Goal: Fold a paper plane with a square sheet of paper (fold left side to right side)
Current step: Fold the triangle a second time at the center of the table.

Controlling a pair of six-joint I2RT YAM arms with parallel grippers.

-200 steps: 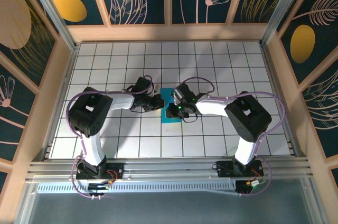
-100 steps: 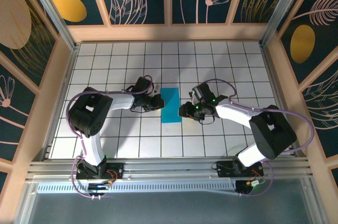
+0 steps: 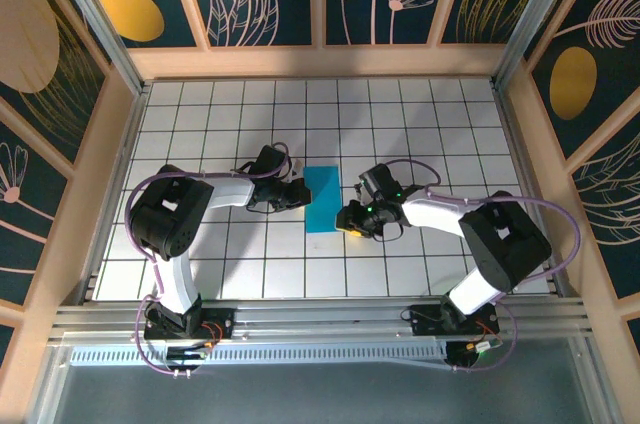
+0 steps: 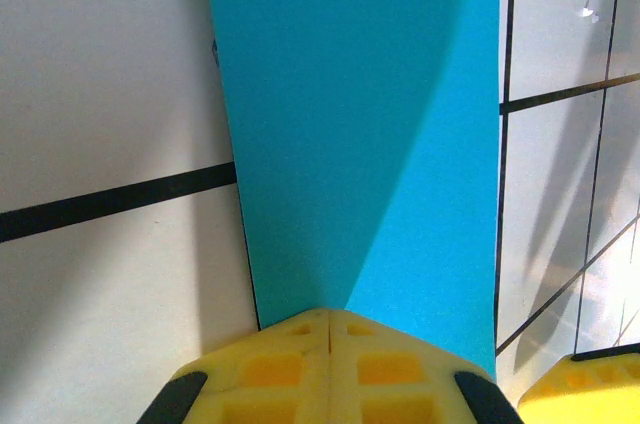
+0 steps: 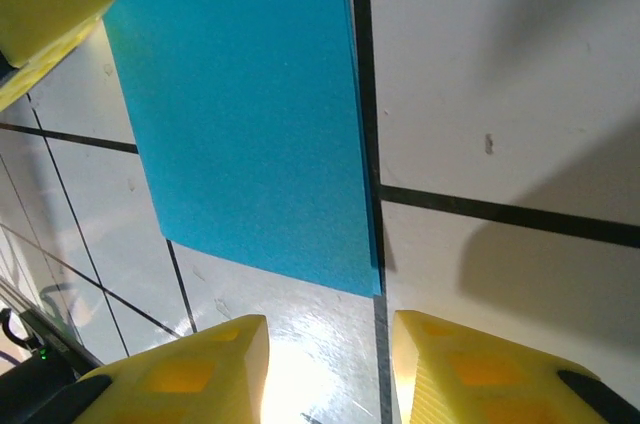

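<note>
The square sheet of paper (image 3: 322,198) lies flat on the tiled table as a narrow cyan-blue rectangle, folded in half. My left gripper (image 3: 299,195) is shut, its yellow tips (image 4: 330,316) meeting over the paper (image 4: 360,124) at its left edge. Whether they pinch the sheet I cannot tell. My right gripper (image 3: 349,216) is open just off the paper's near right corner. In the right wrist view its jaws (image 5: 330,339) stand apart over bare tile, with the paper (image 5: 240,114) a little ahead of them and nothing between them.
White tiles with black grid lines (image 3: 420,134) stretch around the paper. Wooden walls (image 3: 320,62) close the table at the back and both sides. A metal rail (image 3: 320,319) carries both arm bases at the near edge.
My right gripper has come off the top of the paper, swung out to the right, then drawn back toward the near right corner, its jaws now apart. The left gripper has stayed put.
</note>
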